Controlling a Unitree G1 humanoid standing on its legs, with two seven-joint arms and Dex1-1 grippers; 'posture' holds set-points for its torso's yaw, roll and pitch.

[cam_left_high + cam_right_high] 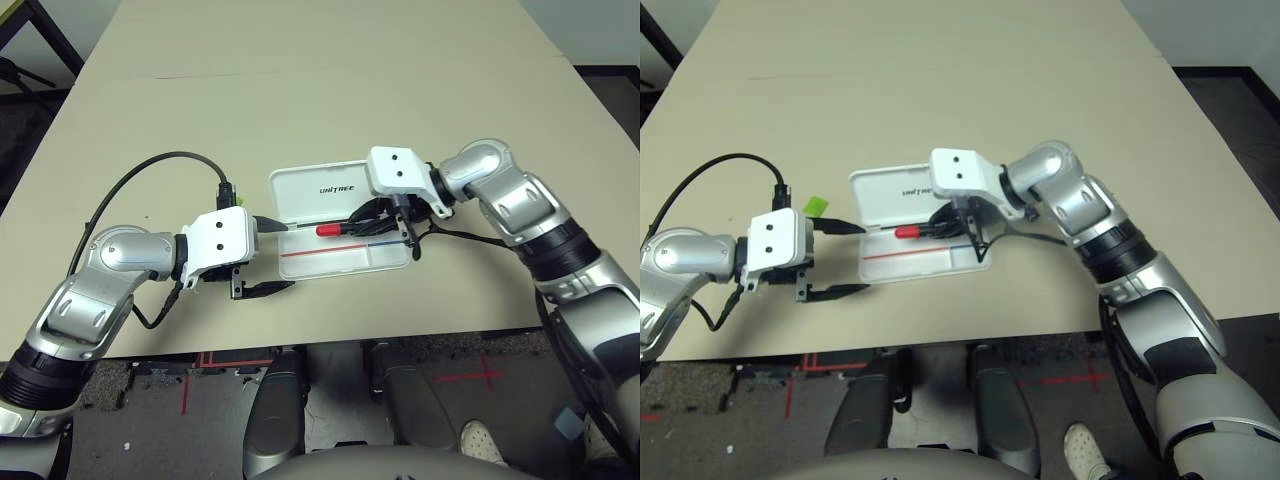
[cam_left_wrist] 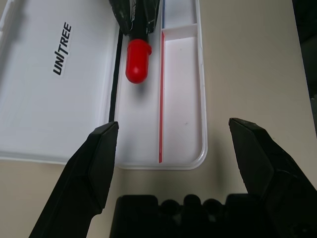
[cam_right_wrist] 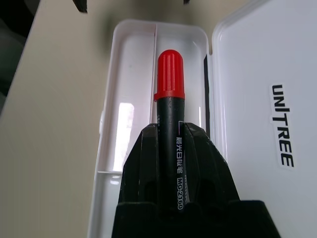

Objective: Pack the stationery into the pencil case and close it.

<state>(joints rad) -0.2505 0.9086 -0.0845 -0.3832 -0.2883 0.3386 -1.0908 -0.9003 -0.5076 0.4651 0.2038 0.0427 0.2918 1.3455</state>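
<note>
A red marker (image 3: 170,94) with a black middle hangs over the open tray of a white pencil case (image 1: 340,262), clamped at its dark barrel by the robot's right gripper (image 1: 388,218). Its long axis runs left to right, along the length of the case, and its red cap points left toward the waiting left gripper (image 1: 262,255). The marker sits over the far side of the tray, close to the hinge line where the lid (image 1: 312,192), lettered in black, lies flat on the far side.

The risk is judged to be in the release: let go while the pen is tilted or too near the hinge, and it could land across the tray's rim or the thin divider (image 2: 161,94) rather than in the long compartment, and the lid would then fail to shut. A nudge from the gripper could also slide the light case across the tan table (image 1: 300,90).

The left gripper stands wide apart and holds nothing, just off the case's left end. A small lime-green piece (image 1: 816,206) lies on the table behind it.
</note>
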